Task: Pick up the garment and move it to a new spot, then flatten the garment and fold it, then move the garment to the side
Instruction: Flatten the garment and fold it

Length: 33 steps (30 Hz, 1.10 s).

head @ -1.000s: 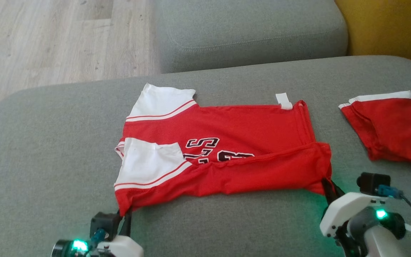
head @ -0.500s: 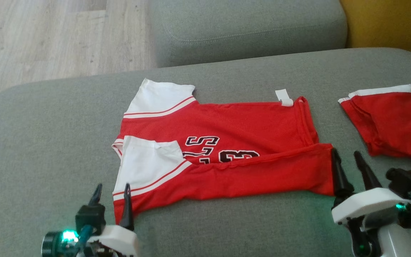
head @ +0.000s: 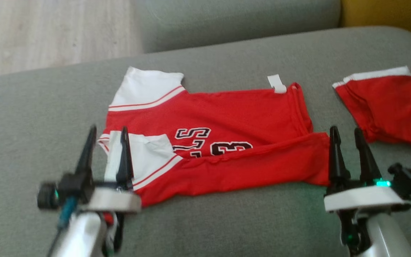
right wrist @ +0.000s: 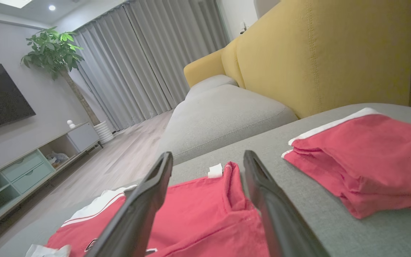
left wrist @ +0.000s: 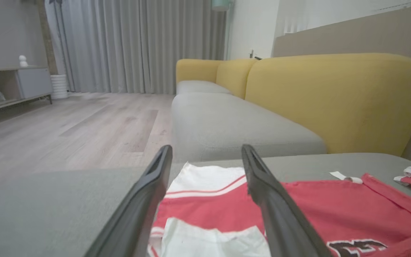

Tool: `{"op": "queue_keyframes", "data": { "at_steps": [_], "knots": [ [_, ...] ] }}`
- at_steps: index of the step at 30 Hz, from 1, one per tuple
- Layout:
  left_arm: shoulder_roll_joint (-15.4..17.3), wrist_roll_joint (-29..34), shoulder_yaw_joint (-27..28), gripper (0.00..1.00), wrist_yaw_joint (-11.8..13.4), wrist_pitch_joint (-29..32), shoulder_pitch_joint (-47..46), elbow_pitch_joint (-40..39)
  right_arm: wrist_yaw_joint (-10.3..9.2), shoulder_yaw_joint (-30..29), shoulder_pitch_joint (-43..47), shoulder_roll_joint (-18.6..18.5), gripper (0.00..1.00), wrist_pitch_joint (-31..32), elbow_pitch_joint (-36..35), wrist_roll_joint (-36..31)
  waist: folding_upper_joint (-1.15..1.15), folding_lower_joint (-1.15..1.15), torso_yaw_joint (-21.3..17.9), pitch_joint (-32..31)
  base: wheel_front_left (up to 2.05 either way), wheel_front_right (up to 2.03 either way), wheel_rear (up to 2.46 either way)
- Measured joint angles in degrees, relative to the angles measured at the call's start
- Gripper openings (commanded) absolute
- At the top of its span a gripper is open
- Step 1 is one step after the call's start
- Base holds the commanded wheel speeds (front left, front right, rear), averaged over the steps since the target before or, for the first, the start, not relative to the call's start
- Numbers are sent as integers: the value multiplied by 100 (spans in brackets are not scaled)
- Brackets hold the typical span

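- HEAD VIEW, SOFA: The red jersey lies spread on the grey cushion at the middle of the picture. Its white sleeves point to 9 o'clock and its hem to 3 o'clock.
- Its near long edge is folded over toward 12 o'clock, and the band partly covers the black-and-white lettering.
- A white label sticks out from the jersey's far edge, at about 1 o'clock.
- My left gripper stands at about 8 o'clock with its jaws spread wide, grasping nothing. Its inner finger crosses in front of the near white sleeve; I cannot tell whether it touches the cloth.
- My right gripper stands at about 4 o'clock, jaws likewise parted and empty. Its inner finger is just beside the corner of the folded band at the hem.
- A second folded red piece with a white edge lies apart at about 2 o'clock, near the cushion's right end.
- Pale wood floor shows at 11 o'clock, and a yellow backrest rises behind the cushions in my right wrist view.
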Motion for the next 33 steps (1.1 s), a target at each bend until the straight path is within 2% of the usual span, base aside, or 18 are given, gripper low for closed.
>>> {"op": "queue_keyframes", "data": {
  "at_steps": [3,6,11,15,21,33],
  "knots": [
    [159,101,-16,100,-207,37,-573,141,0,33,-211,0,100,-24,-10,1,0,0,-111,156,0,0,0],
    [422,141,-47,100,-510,489,-1437,414,0,152,-411,-1,100,-25,-74,14,0,1,-237,346,0,0,0],
    [858,105,-238,100,-1298,1804,-2807,1392,0,333,-635,-4,100,-41,-202,144,0,1,-485,682,0,0,0],
    [1171,-32,-428,100,-1600,2747,-3543,2318,0,545,-781,-7,100,-41,-304,213,0,2,-687,975,0,0,0],
    [1550,-261,-611,100,-1666,3383,-4291,3231,0,835,-961,-8,100,-42,-523,297,0,1,-1035,1392,0,0,0],
    [1766,-479,-842,100,-1708,3540,-5142,4263,0,1080,-1100,-7,100,-42,-872,305,0,1,-1557,2094,0,0,0]
  ]
}}
